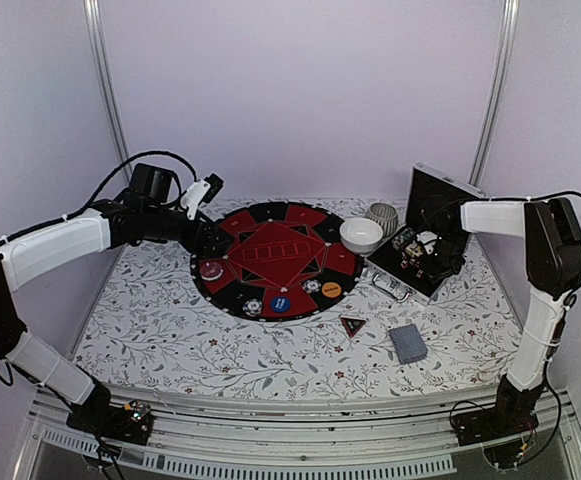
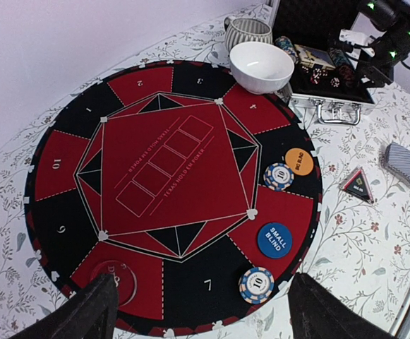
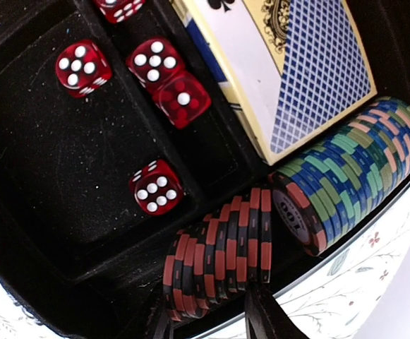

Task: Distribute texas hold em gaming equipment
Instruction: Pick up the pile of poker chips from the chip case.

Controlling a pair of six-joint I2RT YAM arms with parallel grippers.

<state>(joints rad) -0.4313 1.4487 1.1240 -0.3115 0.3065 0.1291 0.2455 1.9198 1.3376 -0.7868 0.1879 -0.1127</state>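
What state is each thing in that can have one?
silver-edged case, open, lid raised.
white bowl, upright, empty.
ribbed mug, upright.
card deck, stacked face down on the table.
left gripper, open, empty.
right gripper, slightly open by the red-black chip row.

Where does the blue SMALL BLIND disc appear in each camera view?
Top external: blue SMALL BLIND disc on the round mat, at its near edge.
Left wrist: the disc lies lower right on the mat.
Right wrist: not in view.
Shared landmark: the silver-edged case.
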